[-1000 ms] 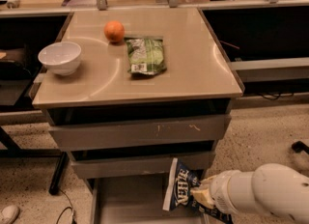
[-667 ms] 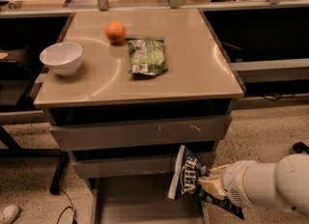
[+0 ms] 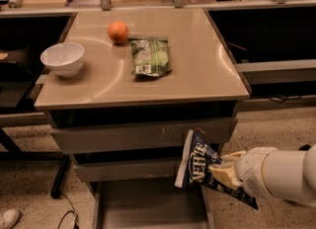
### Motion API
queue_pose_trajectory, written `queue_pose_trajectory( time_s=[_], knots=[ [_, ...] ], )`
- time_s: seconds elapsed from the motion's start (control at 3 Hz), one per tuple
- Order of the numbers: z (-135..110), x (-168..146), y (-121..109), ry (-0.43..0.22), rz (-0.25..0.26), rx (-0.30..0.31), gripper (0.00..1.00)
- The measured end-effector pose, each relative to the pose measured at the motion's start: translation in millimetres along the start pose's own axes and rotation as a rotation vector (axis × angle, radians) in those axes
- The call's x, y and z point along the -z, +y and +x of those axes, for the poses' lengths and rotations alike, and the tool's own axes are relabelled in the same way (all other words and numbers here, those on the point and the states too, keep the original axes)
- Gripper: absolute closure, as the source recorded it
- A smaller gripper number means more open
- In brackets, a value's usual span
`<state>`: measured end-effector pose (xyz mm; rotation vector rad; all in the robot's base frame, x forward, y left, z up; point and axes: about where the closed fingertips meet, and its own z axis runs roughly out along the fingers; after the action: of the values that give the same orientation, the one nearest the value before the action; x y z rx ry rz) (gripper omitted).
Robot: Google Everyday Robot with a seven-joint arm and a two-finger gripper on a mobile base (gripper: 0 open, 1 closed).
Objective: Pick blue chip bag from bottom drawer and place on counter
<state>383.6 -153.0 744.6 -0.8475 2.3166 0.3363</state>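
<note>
Farthest up and left of the claw (image 3: 220, 172), on the surface (image 3: 207, 82): a white bowl (image 3: 63, 58). Next rightward, an orange (image 3: 118, 31) and, just beside it, a green-and-white snack bag (image 3: 150, 56) lying flat, both above and left of the claw and well apart from it. Beyond that bag, bare tan running to the right edge, almost straight above the claw. Probably the landing spot, so calls for a lift past the upper drawer fronts (image 3: 123, 136) and then a carry inward over the lip. Below and left of the claw, the bottom drawer (image 3: 148, 208), standing open with grey floor showing. Immediately left of the claw and pinched in it, the blue chip bag (image 3: 196, 160), apparently off the drawer floor and hanging in the air about level with the middle drawer front. Hangs with its long axis slanting down to the right, printed face turned left and toward the camera, tail end trailing down and right beneath the claw. Looks dark navy and crinkly, with big white block letters running down the face and a pale edge. Seems light and floppy, so apt to swing or catch under the surface's edge on the way up. Closed firmly on the bag's right portion. Behind, to the right, the white arm (image 3: 281, 174), the only one on hand.
</note>
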Motion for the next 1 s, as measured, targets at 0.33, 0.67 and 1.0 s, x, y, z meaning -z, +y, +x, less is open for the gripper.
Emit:
queue_pose_trajectory(
  time_s=[0.33,0.67,1.0],
  knots=[
    [-17.7,18.8,-0.8,-0.028,0.026,0.023,1.0],
    [-58.4,51.0,-6.1,-0.074,0.074,0.079,1.0],
    [-104.9,75.7,-21.7,-0.111,0.116,0.123,1.0]
  ],
)
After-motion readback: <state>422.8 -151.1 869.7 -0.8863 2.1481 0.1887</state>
